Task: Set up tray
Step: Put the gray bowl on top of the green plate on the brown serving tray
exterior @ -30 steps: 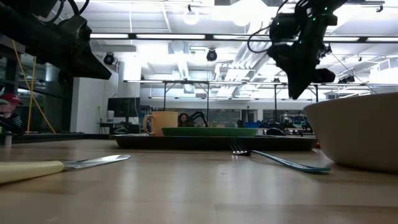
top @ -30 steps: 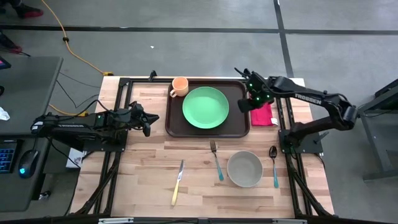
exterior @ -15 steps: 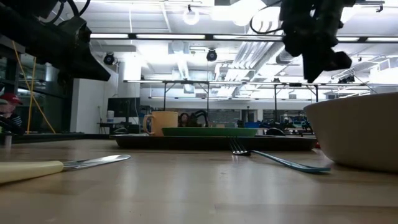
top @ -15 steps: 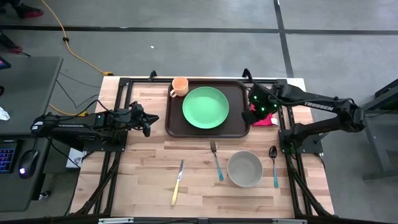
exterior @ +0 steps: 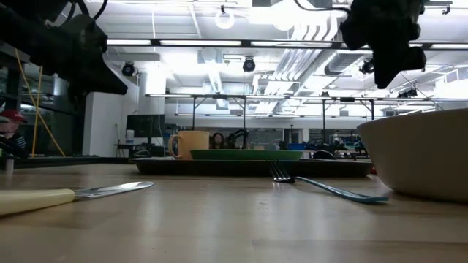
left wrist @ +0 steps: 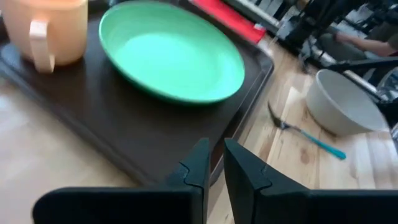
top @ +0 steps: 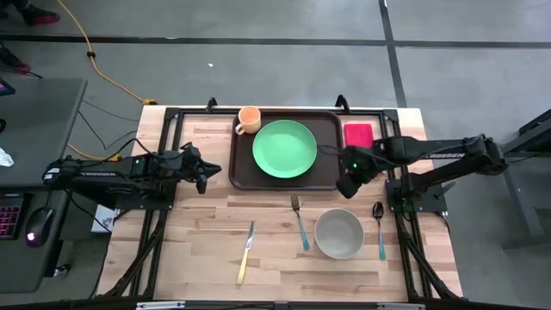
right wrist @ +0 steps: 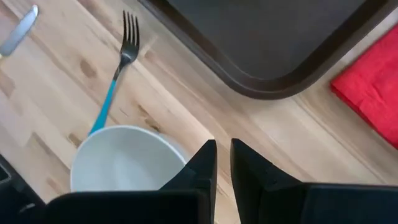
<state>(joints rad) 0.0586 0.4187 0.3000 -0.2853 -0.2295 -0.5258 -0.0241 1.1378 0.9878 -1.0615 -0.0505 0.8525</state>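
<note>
The dark brown tray point(top: 245, 170) lies at the table's far middle. On it rest a round green plate point(top: 285, 148) and, in the far left corner, an orange cup point(top: 249, 119). My right gripper point(top: 348, 179) hangs shut and empty above the bare wood just off the tray's near right corner point(right wrist: 267, 87), pointing steeply down. My left gripper point(top: 207, 175) waits slightly open to the left of the tray, aimed across the tray point(left wrist: 124, 124) and holding nothing. A red napkin point(top: 359, 134) lies flat on the wood along the tray's right side.
Near of the tray lie a fork with a blue handle point(top: 299, 220), a grey-white bowl point(top: 338, 233), a spoon point(top: 379, 229) and a knife with a yellow handle point(top: 246, 251). The bowl point(right wrist: 124, 162) sits just near of my right gripper. Black frame rails run along both table sides.
My right gripper has swung from above the red napkin at the tray's far right toward the table's near edge, along the tray's right side, and now hangs by the tray's near right corner. It has rolled somewhat on the way. The far part of the napkin now shows uncovered.
</note>
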